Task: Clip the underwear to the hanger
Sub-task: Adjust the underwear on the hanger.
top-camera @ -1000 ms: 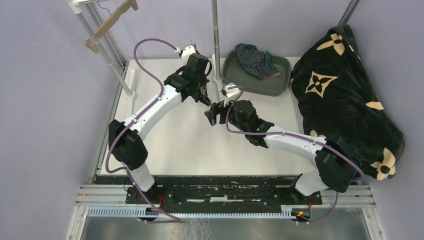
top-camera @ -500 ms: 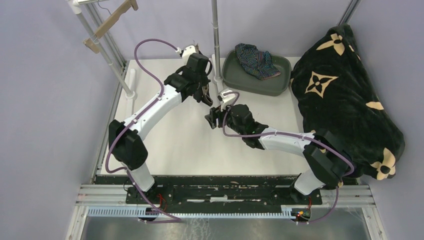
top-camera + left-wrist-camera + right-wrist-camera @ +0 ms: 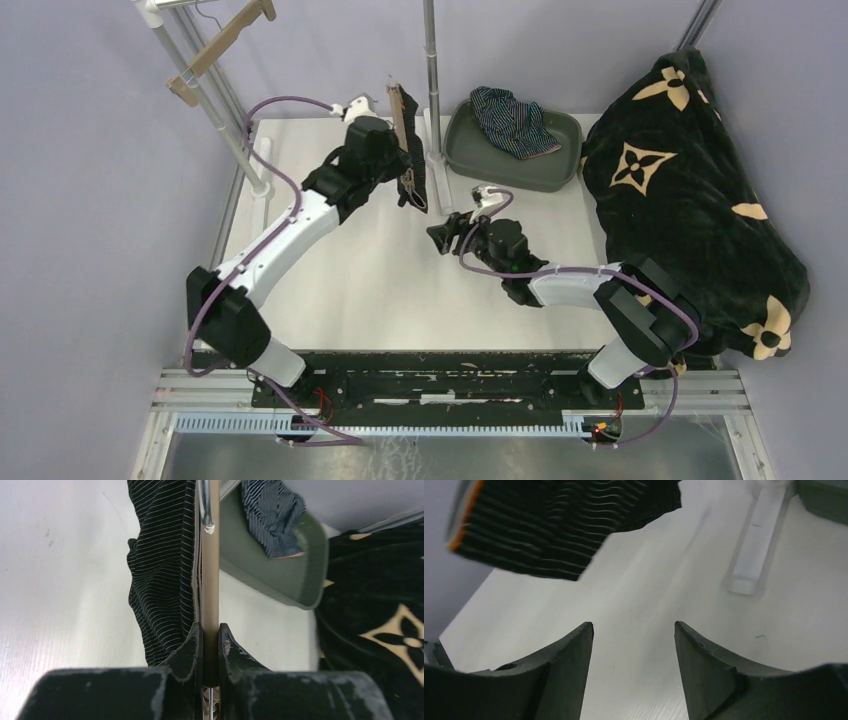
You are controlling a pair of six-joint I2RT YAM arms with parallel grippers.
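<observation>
The black pinstriped underwear (image 3: pixel 160 570) hangs against the wooden hanger (image 3: pixel 210 580), on its left face in the left wrist view. Whether a clip holds it there cannot be told. The top view shows the hanger (image 3: pixel 400 108) raised above the far part of the desk (image 3: pixel 350 290), just left of the upright pole (image 3: pixel 432 90), with the dark cloth (image 3: pixel 412 178) draped below the bar. Its long axis runs roughly near to far, the far end pointing away from the arm bases. Only the left wrist view shows the grip: the left gripper (image 3: pixel 210 630) is clamped on the end of the bar, which runs straight away from it.

The left arm reaches far forward and inward. The right arm is bent low across the desk, its right gripper (image 3: pixel 634 635) with fingers apart over bare desk and holding nothing. Its own camera catches the garment's lower edge (image 3: pixel 564 525) hanging ahead and to the left.

The navy striped underwear (image 3: pixel 512 120) lies in the green tray (image 3: pixel 560 165), beside the blanket (image 3: pixel 690 190).
</observation>
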